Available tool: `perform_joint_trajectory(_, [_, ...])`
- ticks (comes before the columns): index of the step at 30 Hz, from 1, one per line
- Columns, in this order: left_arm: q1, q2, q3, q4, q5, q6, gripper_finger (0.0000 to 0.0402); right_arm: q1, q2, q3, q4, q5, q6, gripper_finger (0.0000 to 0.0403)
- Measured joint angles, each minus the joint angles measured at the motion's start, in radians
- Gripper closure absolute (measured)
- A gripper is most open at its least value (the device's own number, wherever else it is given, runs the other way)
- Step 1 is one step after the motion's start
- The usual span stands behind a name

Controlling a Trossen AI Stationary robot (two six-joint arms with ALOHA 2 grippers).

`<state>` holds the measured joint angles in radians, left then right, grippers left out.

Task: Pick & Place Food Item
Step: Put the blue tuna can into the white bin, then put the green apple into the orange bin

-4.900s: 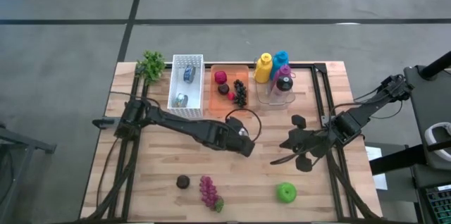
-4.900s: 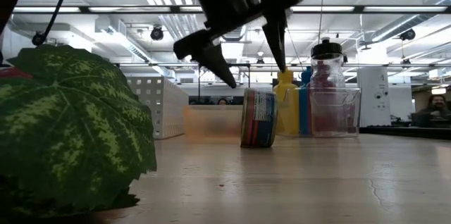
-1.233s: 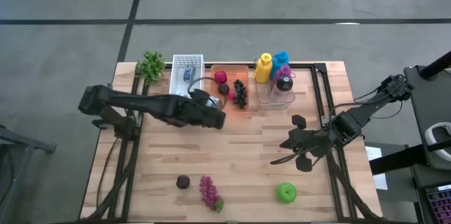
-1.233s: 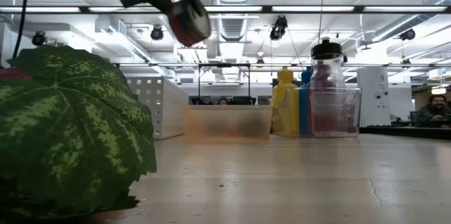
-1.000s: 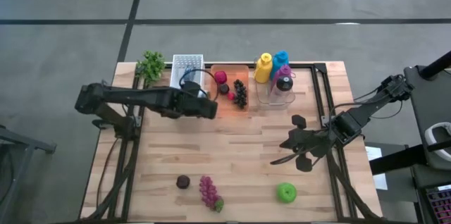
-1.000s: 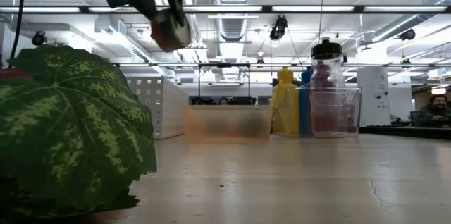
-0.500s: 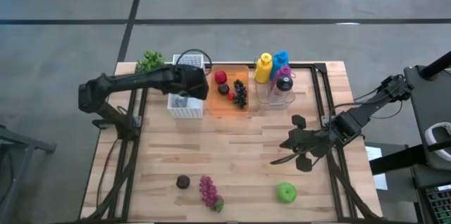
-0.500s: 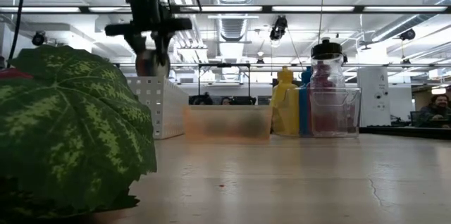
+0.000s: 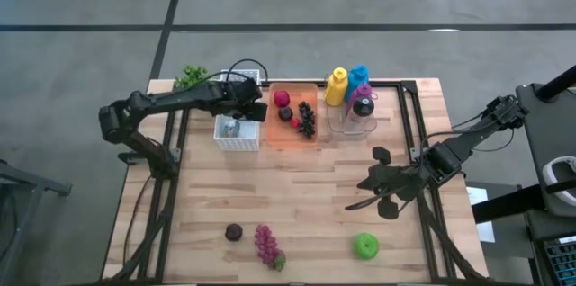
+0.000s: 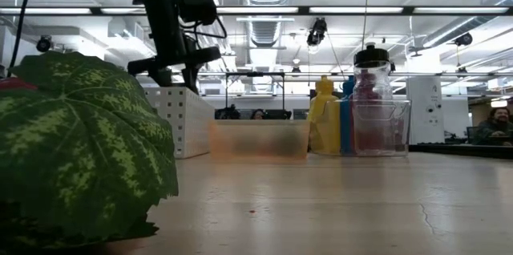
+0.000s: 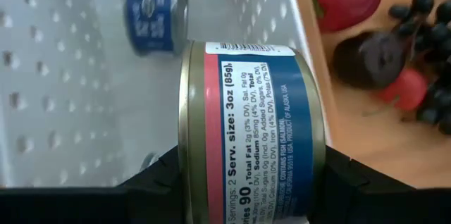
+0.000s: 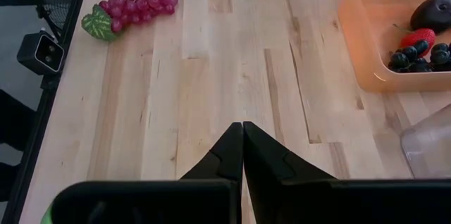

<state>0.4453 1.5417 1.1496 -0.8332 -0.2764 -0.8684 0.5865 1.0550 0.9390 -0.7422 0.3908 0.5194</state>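
Tuna can (image 11: 250, 132) is hanging over the white perforated bin (image 9: 236, 133) — the left gripper (image 9: 245, 106) is clamping it, above another can (image 11: 156, 9) lying inside. Right gripper (image 12: 242, 155) is sitting fully closed and empty over bare table (image 9: 306, 205), near the green apple (image 9: 364, 246).

Wooden table (image 9: 306, 196), white perforated bin (image 9: 238, 133), orange tray (image 9: 281, 133), clear container (image 9: 346, 122) of bottles, leafy green sprig (image 9: 189, 75), purple grapes (image 9: 266, 245), green apple (image 9: 364, 246), dark round fruit (image 9: 234, 232).
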Motion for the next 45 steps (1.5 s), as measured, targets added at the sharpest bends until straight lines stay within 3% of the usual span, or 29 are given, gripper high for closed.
perform_joint_trajectory(16, [0.01,-0.001,-0.189,0.216,-0.04,-0.044,0.0216,0.0,0.0,0.0,-0.001,0.003,-0.008,0.0394])
perform_joint_trajectory(24, [0.013,-0.002,-0.2,0.222,-0.048,-0.043,0.0214,0.0,0.0,0.0,-0.001,0.005,-0.007,0.0394])
perform_joint_trajectory(33, [0.014,-0.002,-0.198,0.227,-0.042,-0.048,0.0115,0.0,0.0,0.0,-0.001,0.005,-0.007,0.0394])
perform_joint_trajectory(45, [0.015,-0.036,-0.191,0.203,-0.018,0.002,0.0114,0.0,0.0,0.0,0.0,0.004,-0.007,0.0394])
